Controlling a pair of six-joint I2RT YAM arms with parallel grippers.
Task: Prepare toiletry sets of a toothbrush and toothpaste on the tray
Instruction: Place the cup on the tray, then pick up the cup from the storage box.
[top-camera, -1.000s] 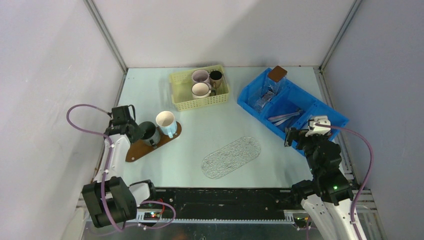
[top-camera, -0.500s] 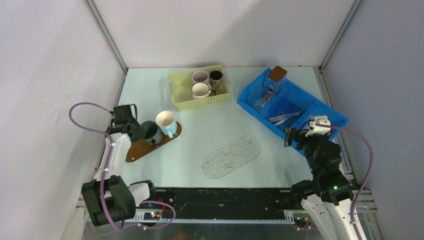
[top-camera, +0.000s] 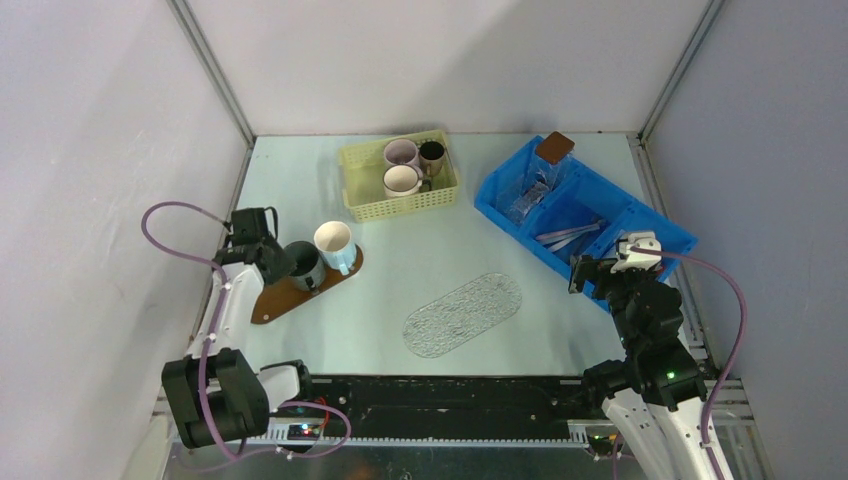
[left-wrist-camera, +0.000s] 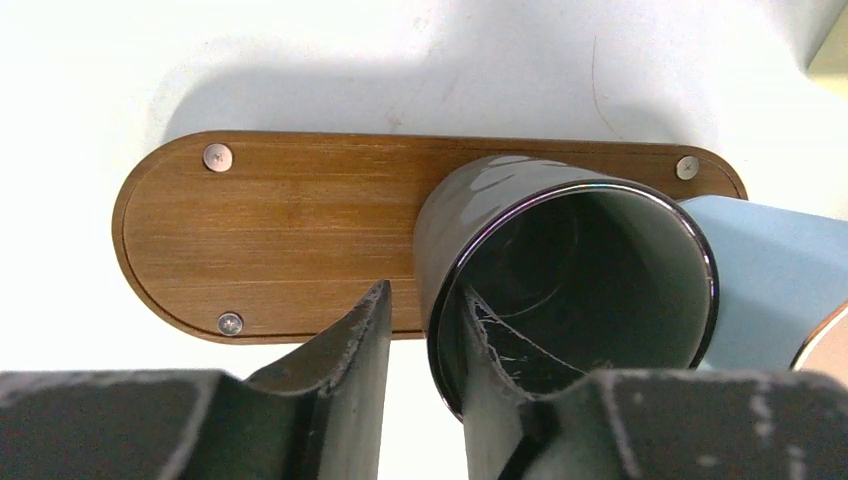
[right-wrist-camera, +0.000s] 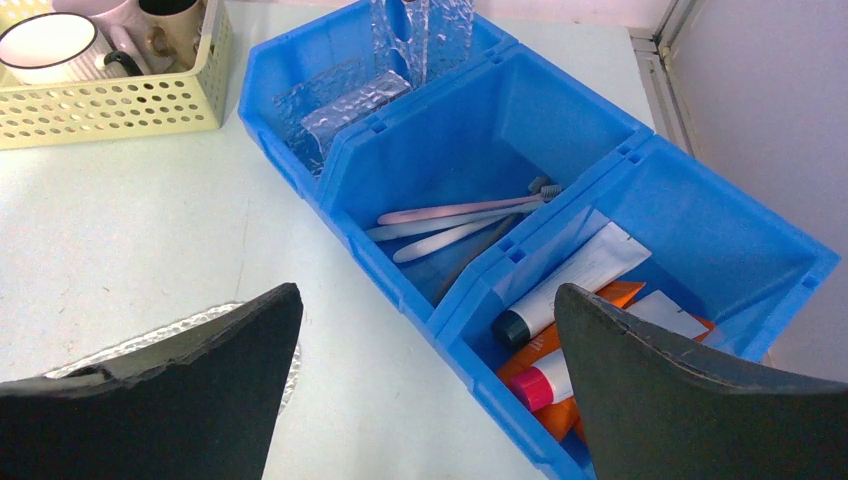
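1. On the left of the pale tabletop (top-camera: 420, 250) lies an oval wooden tray (left-wrist-camera: 270, 240). Two mugs stand upright on one end of it, touching each other: a dark grey mug (left-wrist-camera: 470, 200) and a pale blue mug (left-wrist-camera: 770, 270).
2. The left tool (left-wrist-camera: 420, 300) straddles the rim of the dark grey mug, with one finger inside the cup and one outside. Its jaws are narrow but slack. A gap shows beside the outer finger, so it does not seem to be gripping anything.
3. Both mugs look empty, probably so that each can take one set standing up.
4. On the right sits a blue bin (right-wrist-camera: 700, 230) with three compartments. The slim pink and white toothbrushes (right-wrist-camera: 450, 212) lie flat in the middle compartment. The tubes of toothpaste (right-wrist-camera: 585, 272), white and orange, are piled in the compartment nearest the arm.
5. The right tool (right-wrist-camera: 425, 295) hovers above the divider between those two compartments. Its jaws are wide apart and hold nothing. This placement suits a reach down into either supply.
6. A clear textured oval tray (top-camera: 463, 314) lies bare in the middle of the tabletop.
7. A yellow basket (top-camera: 375, 207) at the back holds three more mugs.
8. No set is made up yet, since every brush and tube is in the bin.
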